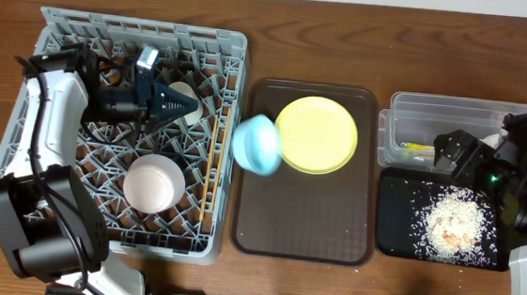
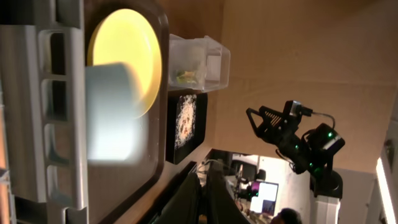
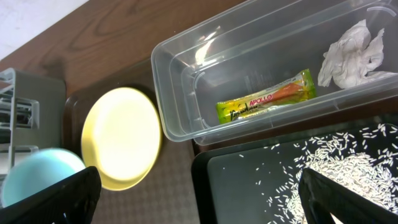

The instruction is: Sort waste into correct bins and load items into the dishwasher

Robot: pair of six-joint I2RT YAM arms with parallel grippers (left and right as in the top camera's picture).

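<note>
Two dishes are at the brown tray. Nearest the dish rack, the light blue bowl is tipped and still moving at the tray's edge. It is probably light, rigid and slick, best pinched across its rim. Beyond it the yellow plate lies flat and looks harder to lift. The left pincer, over the rack, is closed on nothing. The right pincer, far off by the clear tub, gapes wide and empty.

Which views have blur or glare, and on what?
Overhead: sharp, only the light blue bowl looks smeared. Left wrist: yellow plate glows overexposed, the bowl before it a pale out-of-focus block. Right wrist: plate washed out at its centre, sachet wrapper and rice crisp.
</note>
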